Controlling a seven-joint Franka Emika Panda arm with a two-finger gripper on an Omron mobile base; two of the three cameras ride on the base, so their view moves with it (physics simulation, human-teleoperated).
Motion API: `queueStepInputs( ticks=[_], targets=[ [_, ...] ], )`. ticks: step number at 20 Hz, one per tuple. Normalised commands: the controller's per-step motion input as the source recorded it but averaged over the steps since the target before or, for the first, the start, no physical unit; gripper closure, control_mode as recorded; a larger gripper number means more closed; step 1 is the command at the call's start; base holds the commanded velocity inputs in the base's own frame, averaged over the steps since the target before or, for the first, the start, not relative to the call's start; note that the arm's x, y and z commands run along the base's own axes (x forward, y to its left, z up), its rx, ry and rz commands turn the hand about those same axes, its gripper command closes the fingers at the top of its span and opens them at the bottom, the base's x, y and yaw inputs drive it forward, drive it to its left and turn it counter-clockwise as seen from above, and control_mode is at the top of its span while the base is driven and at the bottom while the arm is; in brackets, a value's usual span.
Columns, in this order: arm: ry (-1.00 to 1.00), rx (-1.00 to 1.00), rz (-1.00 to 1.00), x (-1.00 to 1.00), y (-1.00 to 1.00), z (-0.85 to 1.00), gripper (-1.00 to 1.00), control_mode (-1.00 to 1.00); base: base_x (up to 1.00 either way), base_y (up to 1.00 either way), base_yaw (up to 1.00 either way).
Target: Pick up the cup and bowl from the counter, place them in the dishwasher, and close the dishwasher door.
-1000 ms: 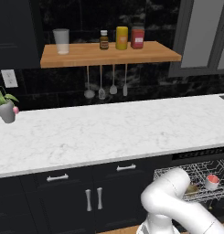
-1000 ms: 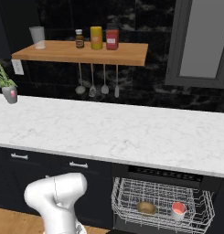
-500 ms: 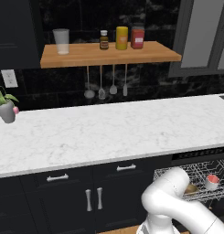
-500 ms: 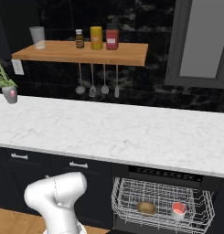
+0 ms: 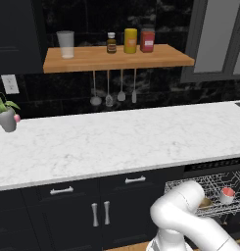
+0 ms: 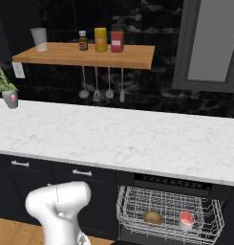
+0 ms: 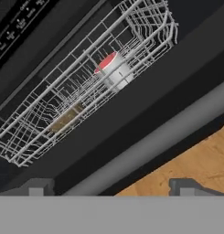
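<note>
Hand view: cup (image 7: 114, 69) racked; gripper (image 7: 111, 186) spread.

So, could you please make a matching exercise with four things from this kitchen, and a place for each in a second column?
Things:
1. cup
2. bowl
3. potted plant
4. tumbler

Places:
A. wooden wall shelf, left end
B. dishwasher rack, right part
C. counter, far left
D. dishwasher rack, left of the cup

Pairs: 1-B, 2-D, 3-C, 4-A
</note>
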Motion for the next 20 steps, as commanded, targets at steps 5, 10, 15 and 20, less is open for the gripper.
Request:
queueStepInputs(
  ticks=[5, 10, 15, 20],
  targets=[
    [-0.09, 0.17, 0.16, -0.08, 0.37, -0.19, -1.00, -1.00, 0.00, 0.00, 0.00],
    [-0.05, 0.04, 0.01, 0.50, 0.42, -0.08, -1.00, -1.00, 0.00, 0.00, 0.00],
    [-0.01, 0.01, -0.08, 1.00, 0.35, -0.23, -1.00, -1.00, 0.00, 0.00, 0.00],
    [-0.01, 0.01, -0.11, 1.00, 0.26, -0.41, -1.00, -1.00, 0.00, 0.00, 0.00]
  ],
)
